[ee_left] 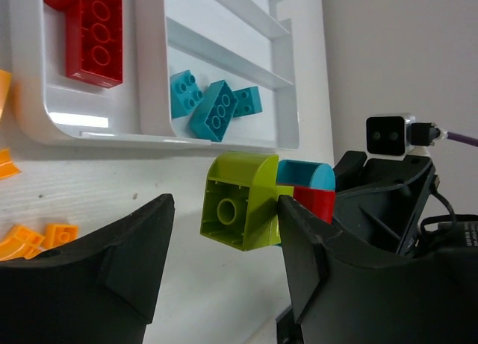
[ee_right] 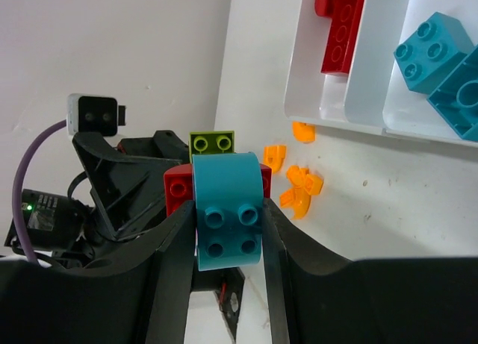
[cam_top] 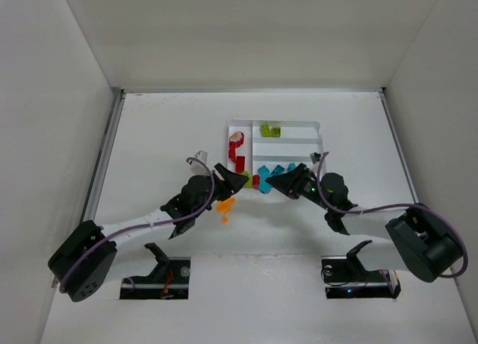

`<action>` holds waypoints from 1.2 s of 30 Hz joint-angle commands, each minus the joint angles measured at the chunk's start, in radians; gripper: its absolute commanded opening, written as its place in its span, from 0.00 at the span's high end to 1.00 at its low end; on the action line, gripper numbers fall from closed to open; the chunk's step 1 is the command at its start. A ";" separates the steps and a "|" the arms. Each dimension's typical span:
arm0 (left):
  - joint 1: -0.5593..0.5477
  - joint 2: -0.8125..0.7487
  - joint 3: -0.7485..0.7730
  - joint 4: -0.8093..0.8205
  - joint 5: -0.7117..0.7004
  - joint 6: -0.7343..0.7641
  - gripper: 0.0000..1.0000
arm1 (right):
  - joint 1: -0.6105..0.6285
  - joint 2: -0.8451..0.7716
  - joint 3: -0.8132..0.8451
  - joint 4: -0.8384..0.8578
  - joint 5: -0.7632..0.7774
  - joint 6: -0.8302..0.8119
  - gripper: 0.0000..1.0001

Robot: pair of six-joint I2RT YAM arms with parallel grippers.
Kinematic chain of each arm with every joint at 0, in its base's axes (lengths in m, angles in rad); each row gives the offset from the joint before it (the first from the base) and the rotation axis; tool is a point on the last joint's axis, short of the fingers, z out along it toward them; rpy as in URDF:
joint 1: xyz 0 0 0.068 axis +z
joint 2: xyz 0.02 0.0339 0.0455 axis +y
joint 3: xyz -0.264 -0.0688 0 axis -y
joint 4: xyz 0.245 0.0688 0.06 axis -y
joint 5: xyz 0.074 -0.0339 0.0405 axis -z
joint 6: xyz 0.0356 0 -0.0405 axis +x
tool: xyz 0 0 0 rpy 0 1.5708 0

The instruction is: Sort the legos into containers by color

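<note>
A few orange bricks (cam_top: 225, 206) lie loose on the white table (cam_top: 164, 127), just in front of the tray's near left corner. Above them the left gripper (ee_left: 224, 205) stands part open. A lime green brick (ee_left: 243, 202) hangs between its fingers, hard against one finger and well apart from the other; whether that finger touches it cannot be told. The lime brick is joined to a red brick (ee_right: 175, 191), and the red brick to a teal curved brick (ee_right: 228, 198); the three form one small stack held off the table between the two arms. The right gripper (ee_right: 228, 224) is closed on the teal curved brick, one finger pressing each of its sides. Beyond both grippers sits the white tray (cam_top: 291, 122). Its tall narrow section on the left holds red bricks (cam_top: 236, 151), its far long section holds lime bricks (cam_top: 270, 130), and its nearest long section holds teal bricks (ee_left: 213, 105).
</note>
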 commanded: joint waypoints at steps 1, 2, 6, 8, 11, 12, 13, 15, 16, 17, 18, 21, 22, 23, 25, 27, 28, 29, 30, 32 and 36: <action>-0.011 0.013 0.012 0.113 0.016 -0.045 0.47 | -0.001 -0.031 0.003 0.056 -0.027 0.008 0.69; -0.017 0.016 0.010 0.125 0.016 -0.054 0.47 | -0.002 -0.033 0.003 0.056 -0.027 0.008 0.69; -0.031 0.028 0.002 0.165 0.015 -0.077 0.51 | -0.002 -0.042 0.003 0.056 -0.027 0.011 0.69; -0.034 0.025 -0.004 0.168 0.008 -0.083 0.54 | -0.014 -0.048 0.003 0.056 -0.029 0.011 0.69; -0.033 0.005 -0.016 0.168 -0.007 -0.090 0.54 | -0.039 -0.054 -0.002 0.056 -0.042 0.012 0.69; -0.033 -0.003 -0.019 0.168 -0.013 -0.090 0.54 | -0.047 -0.056 -0.005 0.056 -0.047 0.012 0.69; -0.033 -0.012 -0.024 0.168 -0.016 -0.091 0.54 | -0.054 -0.056 -0.006 0.056 -0.052 0.012 0.69; -0.033 -0.024 -0.025 0.168 -0.018 -0.091 0.53 | -0.065 -0.057 -0.008 0.057 -0.058 0.014 0.69; -0.033 -0.030 -0.025 0.168 -0.018 -0.091 0.52 | -0.067 -0.056 -0.008 0.060 -0.062 0.015 0.69; -0.033 -0.033 -0.027 0.168 -0.018 -0.091 0.52 | -0.068 -0.054 -0.008 0.062 -0.064 0.018 0.69; -0.033 -0.038 -0.028 0.168 -0.021 -0.093 0.52 | -0.070 -0.054 -0.008 0.062 -0.066 0.020 0.69; -0.034 -0.043 -0.030 0.171 -0.022 -0.099 0.53 | -0.071 -0.054 -0.006 0.067 -0.070 0.024 0.69; -0.034 -0.043 -0.030 0.176 -0.018 -0.099 0.54 | -0.071 -0.056 -0.006 0.067 -0.072 0.026 0.69; -0.036 -0.040 -0.030 0.185 -0.013 -0.099 0.55 | -0.070 -0.057 -0.005 0.067 -0.073 0.028 0.69; -0.039 -0.030 -0.028 0.199 -0.008 -0.099 0.55 | -0.068 -0.063 -0.003 0.067 -0.078 0.034 0.69; -0.039 -0.023 -0.027 0.203 -0.007 -0.102 0.55 | -0.070 -0.073 -0.003 0.068 -0.082 0.040 0.69; -0.039 -0.023 -0.028 0.205 -0.007 -0.103 0.54 | -0.071 -0.079 -0.003 0.068 -0.084 0.043 0.69; -0.036 -0.023 -0.030 0.205 -0.007 -0.105 0.53 | -0.071 -0.085 -0.005 0.068 -0.085 0.046 0.69; -0.033 -0.024 -0.033 0.205 -0.008 -0.105 0.52 | -0.073 -0.094 -0.006 0.068 -0.087 0.047 0.69; -0.027 -0.026 -0.036 0.205 -0.011 -0.106 0.50 | -0.074 -0.106 -0.006 0.062 -0.089 0.049 0.69; -0.027 -0.015 -0.033 0.205 -0.011 -0.110 0.49 | -0.074 -0.117 -0.006 0.059 -0.093 0.055 0.69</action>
